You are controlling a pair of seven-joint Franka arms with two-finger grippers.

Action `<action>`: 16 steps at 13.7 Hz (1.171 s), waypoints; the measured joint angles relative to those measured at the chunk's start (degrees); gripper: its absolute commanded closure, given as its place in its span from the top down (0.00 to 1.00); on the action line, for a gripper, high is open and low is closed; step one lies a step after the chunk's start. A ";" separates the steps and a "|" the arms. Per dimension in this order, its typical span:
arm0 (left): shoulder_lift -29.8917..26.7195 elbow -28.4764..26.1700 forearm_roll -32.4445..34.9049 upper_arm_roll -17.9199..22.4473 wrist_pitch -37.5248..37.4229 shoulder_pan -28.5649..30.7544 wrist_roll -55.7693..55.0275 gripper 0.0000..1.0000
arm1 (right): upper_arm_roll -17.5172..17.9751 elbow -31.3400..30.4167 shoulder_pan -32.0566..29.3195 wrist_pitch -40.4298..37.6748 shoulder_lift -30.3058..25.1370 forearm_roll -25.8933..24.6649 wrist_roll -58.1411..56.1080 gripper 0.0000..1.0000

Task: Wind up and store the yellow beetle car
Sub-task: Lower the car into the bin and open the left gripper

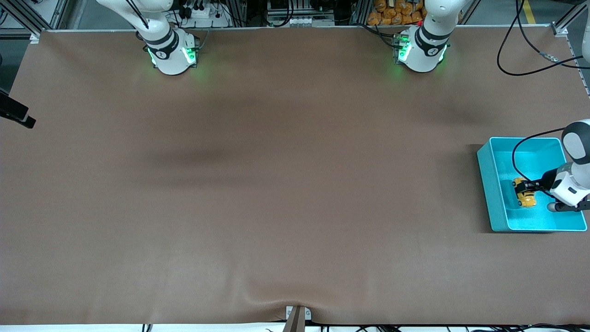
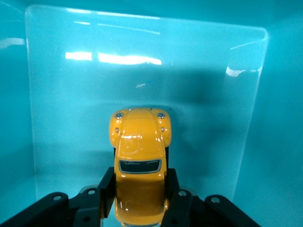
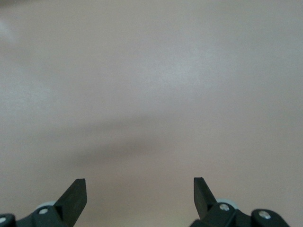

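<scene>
One yellow beetle car [image 2: 139,165] clamped in left hand [image 2: 139,196]

The yellow beetle car [image 2: 139,163], upright, sits inside the turquoise bin [image 1: 488,193], gripped at its sides.

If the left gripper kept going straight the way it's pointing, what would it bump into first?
Probably the floor of the turquoise bin. The left gripper, shut on the yellow beetle car, points down into it; the car would likely touch first. The gap is hard to judge.
</scene>
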 measured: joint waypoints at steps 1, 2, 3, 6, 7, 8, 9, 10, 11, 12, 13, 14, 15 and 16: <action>0.47 0.11 0.01 0.10 0.00 0.09 0.00 0.00 | 0.04 0.00 0.01 -0.08 0.00 0.00 -0.03 1.00; 0.88 0.17 0.03 0.13 0.00 0.23 0.02 0.25 | 0.05 0.00 0.01 -0.11 0.00 0.00 -0.04 1.00; 1.18 0.20 0.03 0.13 0.00 0.35 0.06 0.79 | 0.05 0.00 0.01 -0.12 0.00 0.00 -0.05 1.00; 1.38 0.33 0.07 0.10 0.01 0.42 0.16 1.00 | 0.05 0.00 0.01 -0.13 0.00 0.00 -0.07 1.00; 1.20 0.62 0.18 0.03 0.02 0.41 0.53 1.00 | 0.05 0.00 0.00 -0.13 0.00 0.00 -0.07 1.00; 0.66 1.03 0.26 -0.09 0.02 0.41 1.62 1.00 | 0.05 0.00 0.00 -0.13 0.00 0.00 -0.07 1.00; -0.41 1.47 0.26 -0.31 -0.08 0.41 3.04 1.00 | 0.03 -0.01 -0.01 -0.13 0.00 0.00 -0.07 1.00; -2.05 1.86 0.26 -0.61 -0.66 0.41 4.04 1.00 | 0.02 -0.01 -0.01 -0.13 0.00 0.00 -0.07 1.00; -4.06 2.13 0.26 -1.02 -1.50 0.43 4.53 1.00 | 0.02 -0.01 -0.01 -0.13 0.00 0.00 -0.07 1.00; -6.33 2.31 0.26 -1.73 -2.39 0.43 4.73 1.00 | 0.02 -0.01 -0.01 -0.13 0.00 0.00 -0.07 1.00; -8.55 2.35 0.26 -2.63 -3.10 0.41 4.73 1.00 | 0.02 -0.01 -0.02 -0.13 0.00 0.00 -0.08 1.00; -10.55 2.34 0.26 -3.63 -3.70 0.38 4.71 1.00 | 0.01 -0.01 -0.03 -0.13 0.00 0.00 -0.21 1.00; -12.23 2.31 0.26 -4.58 -4.47 0.32 4.64 1.00 | -0.01 -0.01 -0.05 -0.14 0.00 0.00 -0.49 1.00; -13.64 2.30 0.26 -5.48 -5.64 0.28 4.61 1.00 | -0.02 -0.01 -0.07 -0.16 0.00 0.00 -0.74 1.00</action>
